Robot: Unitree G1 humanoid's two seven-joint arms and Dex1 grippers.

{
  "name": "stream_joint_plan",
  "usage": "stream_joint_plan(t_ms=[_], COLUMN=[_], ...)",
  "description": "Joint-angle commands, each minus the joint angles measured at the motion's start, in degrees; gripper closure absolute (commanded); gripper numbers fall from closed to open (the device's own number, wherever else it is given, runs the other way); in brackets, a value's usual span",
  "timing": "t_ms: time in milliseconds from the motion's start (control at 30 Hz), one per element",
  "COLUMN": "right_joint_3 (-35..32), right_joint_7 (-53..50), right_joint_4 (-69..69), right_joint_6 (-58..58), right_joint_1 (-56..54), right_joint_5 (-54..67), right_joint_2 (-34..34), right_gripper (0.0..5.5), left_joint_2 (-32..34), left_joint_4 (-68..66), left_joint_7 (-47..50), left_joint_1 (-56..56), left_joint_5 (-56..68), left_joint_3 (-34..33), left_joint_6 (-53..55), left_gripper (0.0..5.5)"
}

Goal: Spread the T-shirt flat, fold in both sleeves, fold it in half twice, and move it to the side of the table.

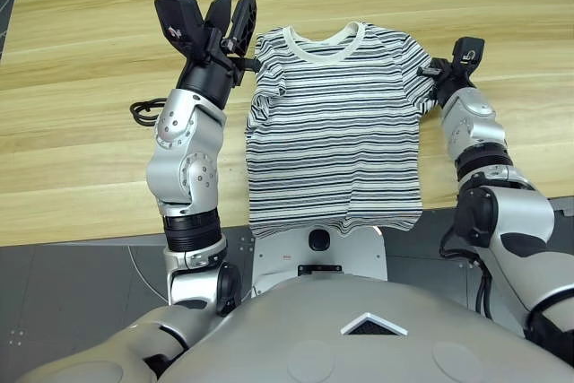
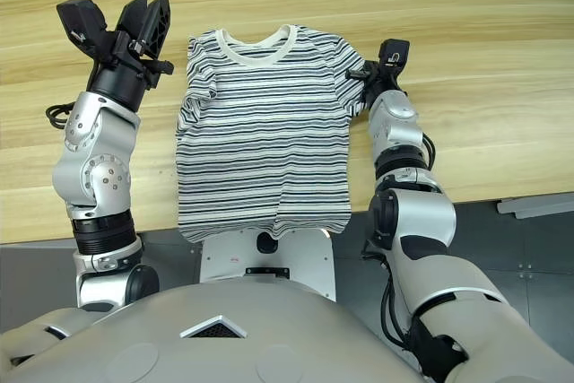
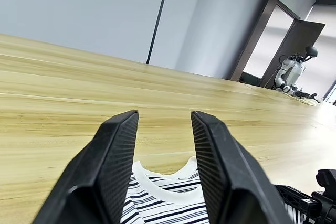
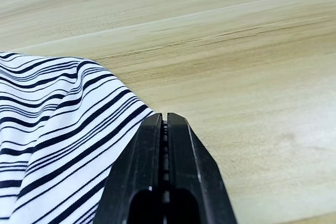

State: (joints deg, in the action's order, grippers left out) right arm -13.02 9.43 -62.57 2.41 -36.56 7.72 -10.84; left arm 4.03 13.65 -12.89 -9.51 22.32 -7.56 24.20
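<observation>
Striped T-shirt (image 1: 334, 132) flat on wood table (image 1: 90, 42), L gripper (image 3: 164, 116) part open, empty, R gripper (image 4: 164, 119) closed by sleeve (image 1: 413, 69).

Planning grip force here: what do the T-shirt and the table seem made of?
T-shirt: soft matte knit, likely cotton jersey; it wrinkles at the sleeves and hem. Table: pale wood or wood-look laminate, smooth satin finish; grain lines show.

The short-sleeved cotton T-shirt (image 1: 334, 132) has narrow navy-and-white horizontal stripes and a cream collar (image 1: 325, 46). The long wooden counter (image 1: 90, 51) is pale straw, finely grained. The left gripper (image 3: 164, 115) and right gripper (image 4: 164, 117) are black.
</observation>
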Motion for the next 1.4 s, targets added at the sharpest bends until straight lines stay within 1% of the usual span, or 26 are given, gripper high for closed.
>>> stream_joint_plan(t_ms=[33,133,333,467,700,933,1033,1100,1167,1267,1333,1400], right_joint_3=[1.17,2.86,5.69,6.95,8.74,8.53,8.19,8.13,8.94,9.55,9.93,9.93], right_joint_7=[-0.32,1.28,4.3,4.35,4.06,3.24,3.94,7.01,12.63,18.43,21.12,23.62], right_joint_4=[5.57,12.15,26.62,31.87,29.76,17.87,15.06,16.03,20.08,26.44,31.58,37.74], right_joint_6=[1.87,0.68,-7.26,-12.08,-14.82,-12.43,-11.25,-11.25,-10.88,-11.37,-12.14,-13.29], right_joint_1=[1.94,4.18,7.52,8.52,7.6,5.82,4.69,4.64,6.05,8.18,9.6,10.91], right_joint_5=[-0.49,-0.22,2.09,2.82,2.37,1.17,1.41,2.77,4.43,6.6,7.95,9.75], right_joint_2=[1.28,3.23,6.82,8.43,11.36,11.86,11.81,12.23,12.34,11.76,11.02,9.95], right_gripper=[5.37,5.37,5.37,5.37,5.37,5.37,5.37,5.37,5.37,4.79,4.52,4.09], left_joint_2=[0.08,-0.24,0.38,-0.21,-0.75,-0.93,-0.96,-1.04,-1.11,-1.12,-1.24,-1.3], left_joint_4=[-0.82,-1.04,-0.89,-0.84,-1.2,-0.91,-1.0,-1.11,-1.34,-1.13,-0.24,1.64], left_joint_7=[0.82,0.96,0.95,1.26,1.56,1.79,1.71,1.7,1.54,0.68,0.05,-1.14], left_joint_1=[-0.61,-0.42,-0.41,-0.19,-0.22,0.13,0.21,0.35,0.51,0.69,0.79,0.67], left_joint_5=[-0.06,-0.15,-0.18,-0.32,-0.31,-0.24,-0.22,-0.21,-0.16,0.66,1.75,3.92], left_joint_3=[-0.27,0.03,-0.28,0.1,0.28,0.29,0.34,0.29,0.28,0.07,-0.21,-0.65], left_joint_6=[-0.49,-0.78,-0.84,-1.21,-1.91,-2.03,-2.04,-2.12,-2.21,-2.26,-2.29,-2.72], left_gripper=[3.6,3.6,3.6,3.6,3.6,3.6,3.6,3.6,3.6,3.6,3.6,3.6])
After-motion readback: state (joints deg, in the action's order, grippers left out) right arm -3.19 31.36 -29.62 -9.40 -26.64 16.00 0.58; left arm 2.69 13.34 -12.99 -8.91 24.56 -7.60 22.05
